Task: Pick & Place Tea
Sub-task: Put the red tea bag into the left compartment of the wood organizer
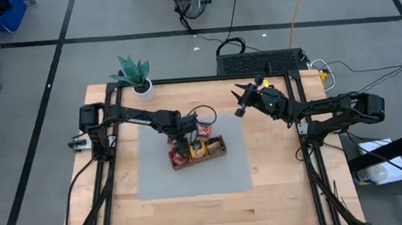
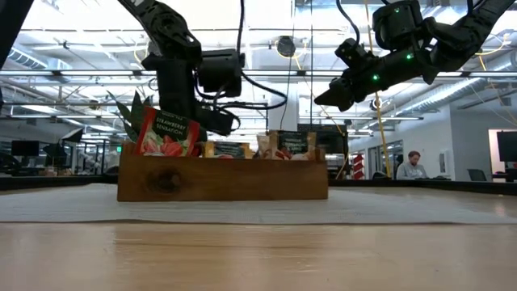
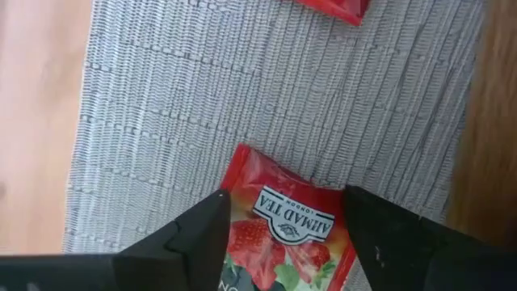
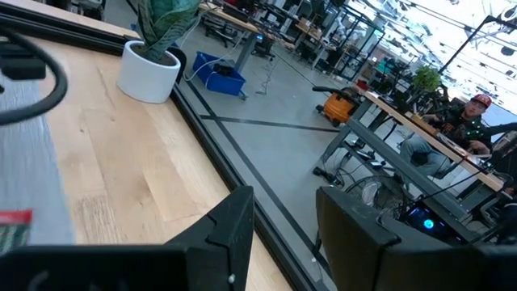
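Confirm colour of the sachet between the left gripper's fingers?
Red sachet with a strawberry print, clearest in the left wrist view.

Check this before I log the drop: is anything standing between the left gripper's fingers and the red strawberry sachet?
Nothing visible. The left gripper has its fingers spread either side of the red strawberry sachet, with no object in between, above the grey mat.

Red tea sachet [image 3: 283,242] apparently upright in tray [image 2: 222,179].
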